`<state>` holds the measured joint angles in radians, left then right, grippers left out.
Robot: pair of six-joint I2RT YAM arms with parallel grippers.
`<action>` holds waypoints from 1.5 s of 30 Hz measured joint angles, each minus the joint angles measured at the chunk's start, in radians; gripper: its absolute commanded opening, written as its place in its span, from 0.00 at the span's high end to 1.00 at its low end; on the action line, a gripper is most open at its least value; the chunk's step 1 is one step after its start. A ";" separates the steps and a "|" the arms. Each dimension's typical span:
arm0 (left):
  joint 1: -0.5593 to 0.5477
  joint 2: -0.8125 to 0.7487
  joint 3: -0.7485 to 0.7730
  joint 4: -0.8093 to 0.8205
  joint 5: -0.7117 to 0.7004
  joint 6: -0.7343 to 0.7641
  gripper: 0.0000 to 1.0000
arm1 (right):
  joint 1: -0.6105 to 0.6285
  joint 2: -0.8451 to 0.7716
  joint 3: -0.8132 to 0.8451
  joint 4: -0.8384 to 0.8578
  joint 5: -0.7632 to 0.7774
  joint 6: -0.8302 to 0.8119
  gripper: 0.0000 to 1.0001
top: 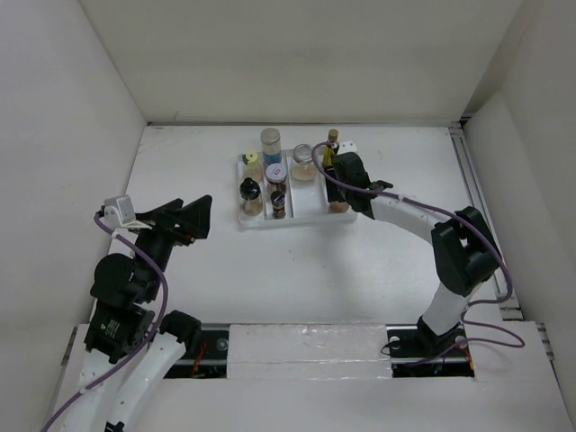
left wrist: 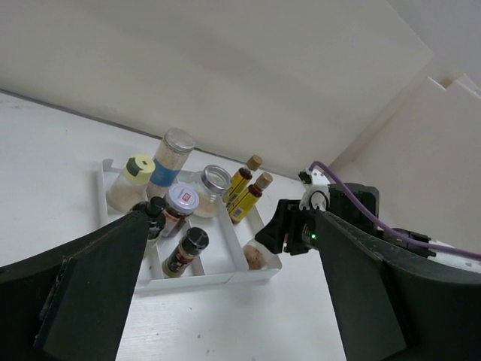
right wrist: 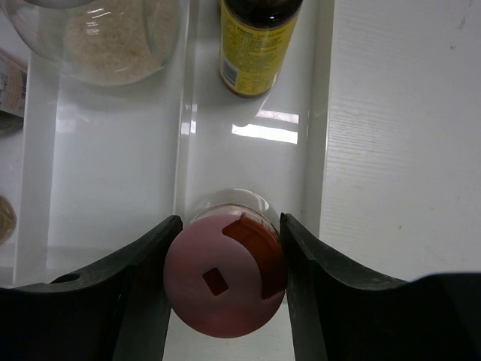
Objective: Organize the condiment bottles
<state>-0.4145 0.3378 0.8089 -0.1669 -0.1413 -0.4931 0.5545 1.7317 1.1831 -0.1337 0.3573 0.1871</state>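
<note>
right fingers (right wrist: pixel 139 293) grip pink-capped jar (right wrist: pixel 225 289) in end slot of tray (right wrist: pixel 105 180) | left fingers (left wrist: pixel 90 293) open, empty | risk: jar may catch the narrow slot wall and tip at release

No legible text on bottle labels (right wrist: pixel 252 56)

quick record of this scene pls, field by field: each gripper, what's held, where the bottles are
left gripper: open, empty, away from the tray
right gripper: closed around pink-capped jar, apparently gripping
jar location: tray's rightmost compartment, near end, upright
other bottles: all inside tray
bottles outside tray: none visible
</note>
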 measured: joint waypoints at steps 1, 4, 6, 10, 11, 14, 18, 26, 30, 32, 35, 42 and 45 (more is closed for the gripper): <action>0.000 0.003 0.000 0.000 0.003 0.001 0.08 | 0.000 0.010 0.002 0.005 -0.003 -0.001 0.46; 0.000 0.018 0.000 -0.002 0.010 0.008 0.05 | -0.006 0.031 0.010 0.023 -0.015 -0.002 0.27; 0.000 0.027 0.000 -0.004 0.013 0.013 0.01 | -0.010 0.040 0.014 0.035 -0.018 -0.005 0.16; 0.000 0.046 0.000 -0.009 0.021 0.014 0.01 | -0.013 0.037 0.015 0.039 -0.021 -0.008 0.00; 0.000 0.051 0.000 -0.010 0.023 0.014 0.01 | -0.013 0.031 0.015 0.038 -0.021 -0.008 0.00; 0.000 0.062 0.000 -0.010 0.026 0.015 0.01 | -0.013 -0.007 0.014 0.035 -0.019 -0.008 0.00; 0.000 0.067 0.000 -0.010 0.027 0.015 0.01 | -0.013 -0.164 -0.008 0.033 -0.010 -0.008 0.00; 0.000 0.066 0.000 -0.014 0.027 0.018 0.01 | -0.013 -0.708 -0.199 0.059 0.042 -0.003 0.00; 0.000 0.066 0.000 -0.017 0.028 0.023 0.01 | -0.029 -0.980 -0.318 0.047 0.076 0.000 0.00; 0.000 0.066 0.000 -0.017 0.029 0.024 0.01 | -0.045 -1.088 -0.361 0.035 0.085 0.001 0.00; 0.000 0.066 0.000 -0.017 0.029 0.025 0.01 | -0.053 -1.214 -0.414 0.024 0.092 0.001 0.00; 0.000 0.063 0.000 -0.017 0.029 0.025 0.01 | -0.060 -1.273 -0.472 0.009 0.100 0.003 0.00; 0.000 0.063 0.000 -0.017 0.029 0.025 0.01 | -0.063 -1.230 -0.476 0.004 0.091 0.006 0.00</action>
<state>-0.4145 0.4004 0.8089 -0.1837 -0.1127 -0.4679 0.4919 0.5014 0.7067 -0.1295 0.4484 0.1932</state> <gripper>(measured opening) 0.986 0.995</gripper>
